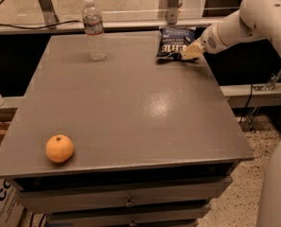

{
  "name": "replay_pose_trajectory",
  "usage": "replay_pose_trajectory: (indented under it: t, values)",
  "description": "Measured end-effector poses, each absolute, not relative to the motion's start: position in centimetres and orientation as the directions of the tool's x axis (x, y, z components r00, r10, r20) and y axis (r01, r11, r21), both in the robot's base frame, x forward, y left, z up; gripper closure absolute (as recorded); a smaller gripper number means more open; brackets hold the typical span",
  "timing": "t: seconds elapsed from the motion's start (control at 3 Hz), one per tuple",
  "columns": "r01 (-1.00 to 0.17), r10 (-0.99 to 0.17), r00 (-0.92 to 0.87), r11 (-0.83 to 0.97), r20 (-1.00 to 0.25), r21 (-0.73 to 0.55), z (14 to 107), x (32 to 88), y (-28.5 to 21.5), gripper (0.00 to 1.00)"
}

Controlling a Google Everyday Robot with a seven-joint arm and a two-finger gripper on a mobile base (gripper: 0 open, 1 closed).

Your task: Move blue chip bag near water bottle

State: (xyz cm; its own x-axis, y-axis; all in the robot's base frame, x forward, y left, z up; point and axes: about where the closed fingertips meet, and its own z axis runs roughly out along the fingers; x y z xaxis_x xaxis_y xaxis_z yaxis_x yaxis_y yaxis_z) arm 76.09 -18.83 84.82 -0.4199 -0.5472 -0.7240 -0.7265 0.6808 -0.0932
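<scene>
The blue chip bag (173,41), dark navy with white lettering, lies flat at the far right of the grey table (130,108). The water bottle (95,30), clear with a white cap and a pale label, stands upright at the far left-centre, well apart from the bag. My gripper (188,54), cream-coloured at the end of the white arm (234,27), reaches in from the right. It sits at the bag's lower right edge, touching or just over it.
An orange (59,148) sits near the table's front left corner. A rail with metal posts (171,4) runs behind the table. A cardboard box (3,205) stands on the floor at the lower left.
</scene>
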Motion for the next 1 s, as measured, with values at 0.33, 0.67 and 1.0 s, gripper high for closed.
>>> replay_pose_trajectory:
  t: [0.33,0.67,1.0]
  values:
    - [-0.724,-0.545,-0.416,0.683,-0.728,-0.097,85.3,75.8,-19.3,0.85]
    - [-0.725,-0.545,-0.397,0.679,-0.738,-0.111,86.7,75.3,-19.6,1.0]
    - [-0.732,-0.544,-0.367,0.67,-0.754,-0.127,88.4,74.9,-19.3,1.0]
